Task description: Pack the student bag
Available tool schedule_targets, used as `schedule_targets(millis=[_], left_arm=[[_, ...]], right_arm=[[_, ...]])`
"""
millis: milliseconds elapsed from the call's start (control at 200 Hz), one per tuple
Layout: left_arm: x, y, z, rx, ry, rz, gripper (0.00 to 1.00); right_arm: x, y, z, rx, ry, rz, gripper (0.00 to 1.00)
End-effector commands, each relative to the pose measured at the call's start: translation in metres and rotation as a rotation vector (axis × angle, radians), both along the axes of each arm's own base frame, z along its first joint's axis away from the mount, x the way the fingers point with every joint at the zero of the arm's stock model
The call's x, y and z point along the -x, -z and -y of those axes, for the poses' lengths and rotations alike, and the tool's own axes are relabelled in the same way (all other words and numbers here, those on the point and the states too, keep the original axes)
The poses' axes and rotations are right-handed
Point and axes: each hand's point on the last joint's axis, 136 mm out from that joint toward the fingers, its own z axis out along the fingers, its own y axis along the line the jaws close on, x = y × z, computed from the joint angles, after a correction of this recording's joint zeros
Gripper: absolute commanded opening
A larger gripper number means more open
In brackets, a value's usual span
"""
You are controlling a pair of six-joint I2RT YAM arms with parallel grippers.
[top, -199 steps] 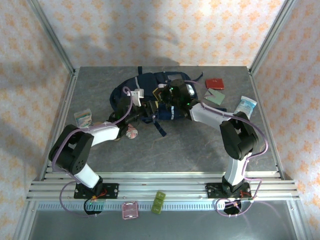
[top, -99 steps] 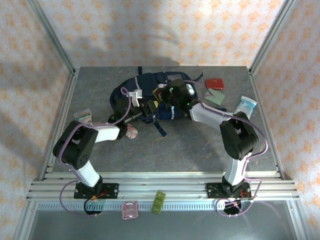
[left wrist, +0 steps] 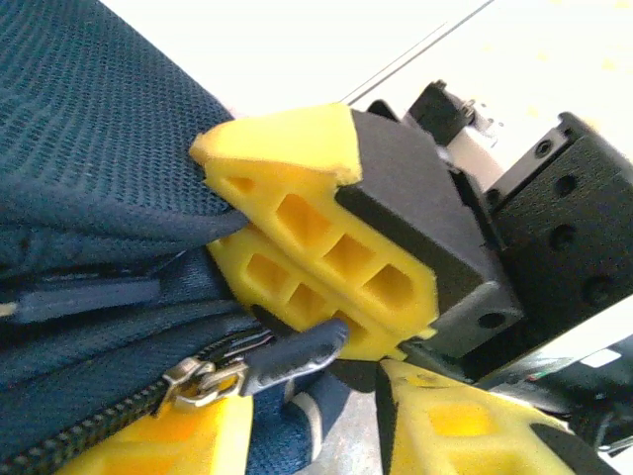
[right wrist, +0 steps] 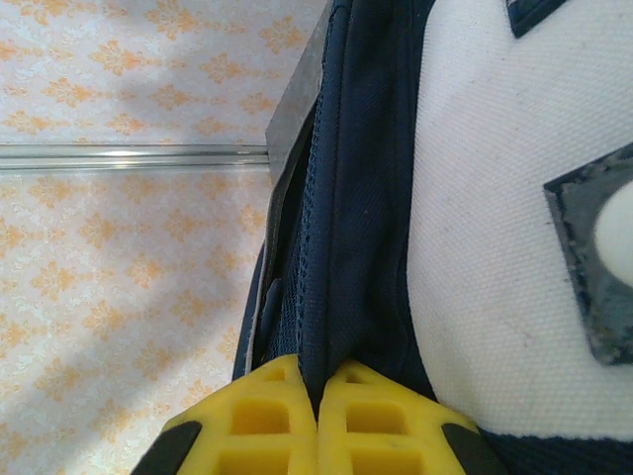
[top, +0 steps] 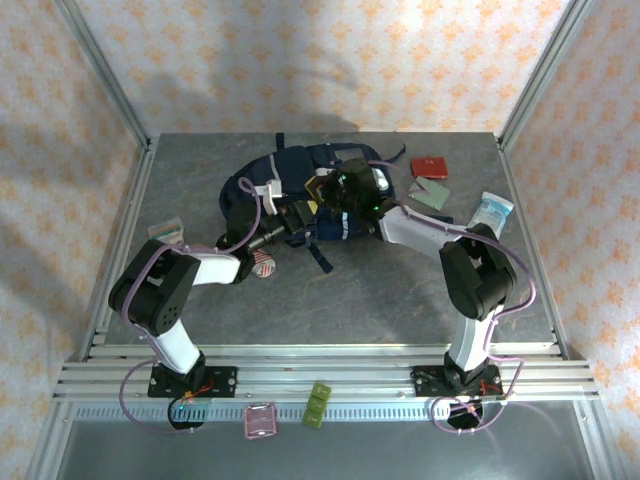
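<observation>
The navy student bag [top: 290, 185] lies at the back middle of the table, its white front patch [right wrist: 514, 218] close in the right wrist view. My right gripper [top: 322, 192] [right wrist: 318, 381] is shut on a fold of the bag's blue fabric beside the zipper. In the left wrist view that same right gripper's fingers [left wrist: 316, 247] pinch the fold. My left gripper [top: 300, 215] [left wrist: 312, 396] is open just below them. The dark zipper pull [left wrist: 292, 354] and its metal slider [left wrist: 203, 381] lie at the mouth of its jaws, ungripped.
A red booklet [top: 431, 166] and a green one [top: 432, 193] lie right of the bag, with a tissue pack [top: 492, 210] further right. A small packet [top: 166, 232] sits at the left and a striped round thing [top: 263, 264] by my left arm. Pink [top: 260, 420] and green [top: 318, 404] cases rest on the front rail.
My left arm's elbow has shifted slightly inward and back while its gripper stayed at the bag's zipper. The right arm has not moved.
</observation>
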Motion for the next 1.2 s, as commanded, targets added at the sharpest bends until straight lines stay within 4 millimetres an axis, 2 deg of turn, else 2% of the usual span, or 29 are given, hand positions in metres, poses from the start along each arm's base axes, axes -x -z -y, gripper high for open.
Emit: schedule_targets(millis=[0,145,385,536,746,1011,1196], left_arm=[[-0.001,-0.028,0.000,0.062,-0.004,0.109,0.41],[-0.007,-0.013,-0.002,0.012,-0.033,0.043,0.40],[0.008,0.004,-0.021,-0.037,-0.108,-0.015,0.46],[0.015,0.002,-0.028,-0.031,-0.134,0.001,0.49],[0.003,0.005,-0.020,-0.068,-0.114,-0.005,0.49],[-0.010,0.022,-0.043,-0.319,-0.269,-0.039,0.51],[-0.014,0.023,-0.049,-0.479,-0.385,-0.024,0.50]], right_arm=[[0.005,-0.076,-0.024,-0.129,-0.081,0.190,0.00],[0.005,-0.072,-0.023,-0.106,-0.076,0.182,0.00],[0.006,-0.069,-0.024,-0.109,-0.084,0.178,0.00],[0.006,-0.071,-0.026,-0.115,-0.091,0.181,0.00],[0.008,-0.073,-0.027,-0.118,-0.096,0.185,0.00],[0.010,-0.072,-0.027,-0.122,-0.099,0.187,0.00],[0.011,-0.077,-0.031,-0.140,-0.112,0.195,0.00]])
